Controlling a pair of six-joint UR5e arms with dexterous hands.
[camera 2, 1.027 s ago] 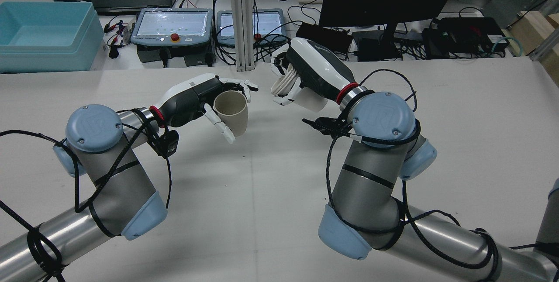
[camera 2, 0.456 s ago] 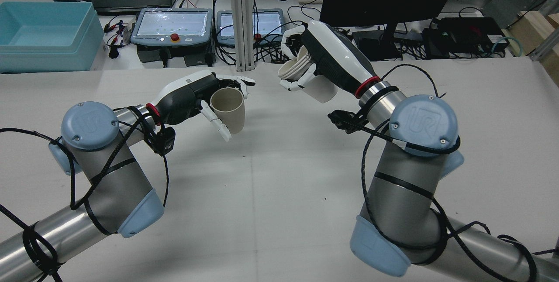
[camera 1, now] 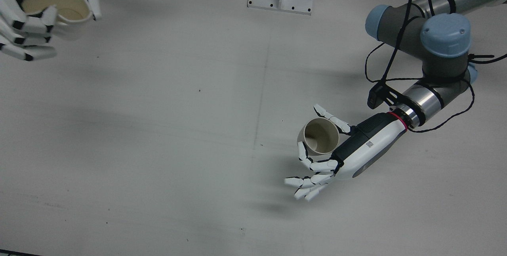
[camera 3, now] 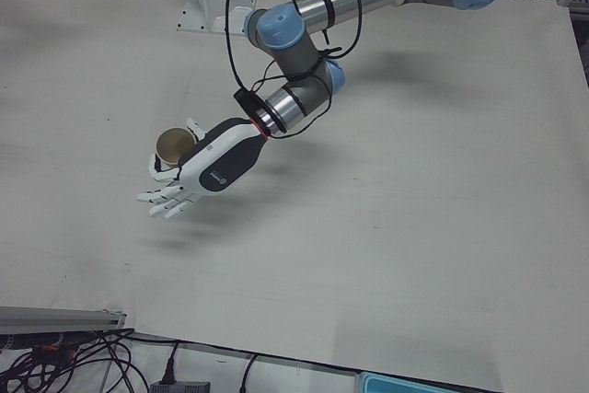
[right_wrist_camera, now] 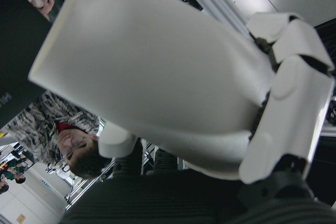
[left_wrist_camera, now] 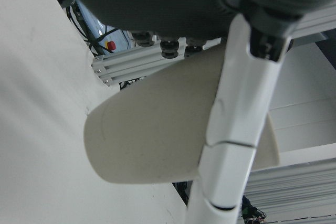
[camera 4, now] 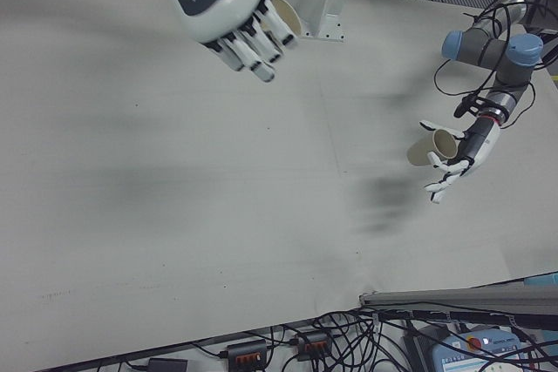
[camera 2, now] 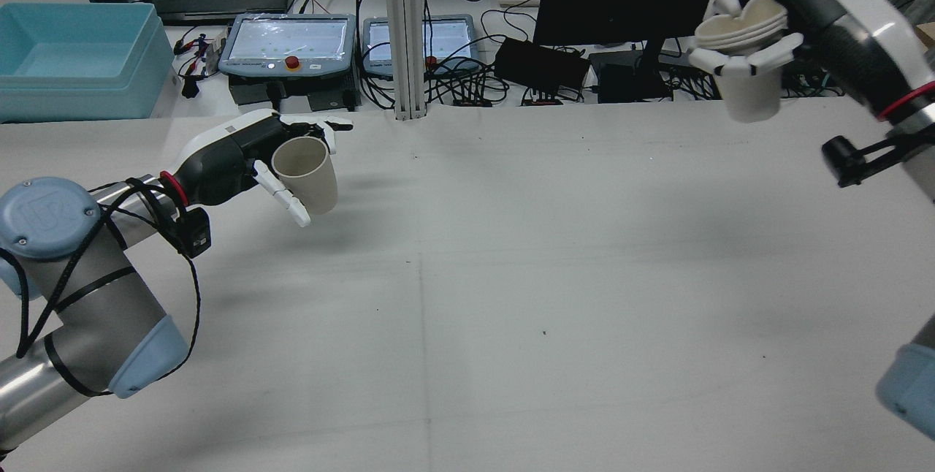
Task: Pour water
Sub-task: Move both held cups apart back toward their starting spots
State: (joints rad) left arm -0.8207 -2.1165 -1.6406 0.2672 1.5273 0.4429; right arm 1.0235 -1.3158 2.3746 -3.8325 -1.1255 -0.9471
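The left hand (camera 2: pixel 245 158), a glossy white-and-black shell with jointed white fingers, holds a plain beige paper cup (camera 2: pixel 307 172) above the matte white table (camera 2: pixel 511 297); one finger and the thumb wrap its smooth tapered wall while the other fingers (camera 1: pixel 307 182) splay loose beyond it, and its round mouth stands open and upright. Well apart, high at the table's far right in the rear view, the right hand (camera 2: pixel 774 4) clasps a stack of nested whiter cups (camera 2: pixel 749 88) tightly, fingers curled over the rim, which is squeezed out of round and dented.
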